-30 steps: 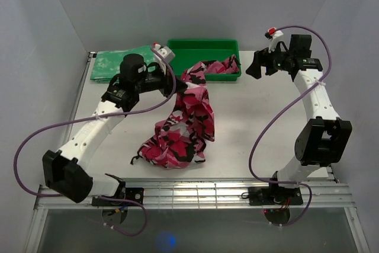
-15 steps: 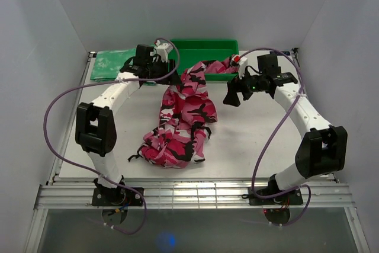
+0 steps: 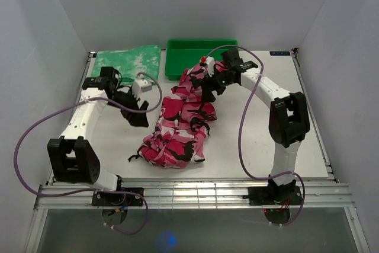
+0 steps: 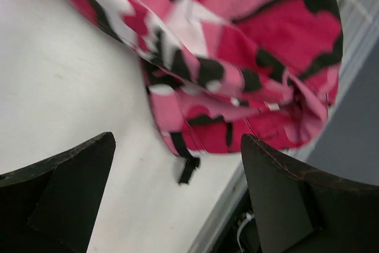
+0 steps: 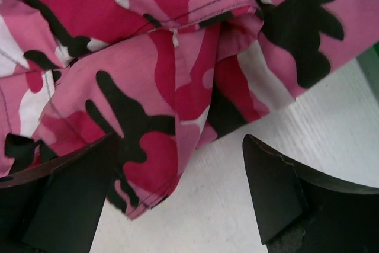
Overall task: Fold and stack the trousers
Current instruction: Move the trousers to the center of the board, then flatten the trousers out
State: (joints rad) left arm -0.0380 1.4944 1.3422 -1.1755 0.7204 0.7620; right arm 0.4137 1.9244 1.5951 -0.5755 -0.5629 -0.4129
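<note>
Since the earlier frames, the left gripper (image 3: 136, 109) has let go of the cloth and drawn back from the far edge to the left of the heap. The right gripper (image 3: 211, 89) has swung in from the right to hang over the heap's far end.

Left gripper (image 4: 177, 140): the jaws stand wide apart with nothing between them. It is tilted over bare table (image 3: 266, 134), just beside the near-left edge of the trousers (image 4: 249, 57) and not touching them. A black drawstring end (image 4: 186, 167) trails from the cloth's hem onto the table.

Right gripper (image 5: 177, 140): the jaws are likewise spread wide and unclamped. They straddle a folded edge of the trousers (image 5: 148, 57) from above. Whether the fingertips touch the cloth cannot be told.

Trousers (image 3: 183, 117): a crumpled, unfolded heap in pink, white and black camouflage print. It lies lengthwise at the table's centre, broad at the near end and narrowing toward the far end. The far end reaches the front wall of the green tray (image 3: 201, 44).

Surroundings: a mottled green-and-white folded cloth (image 3: 127, 60) lies at the far-left corner, just left of the tray and apart from the trousers.
</note>
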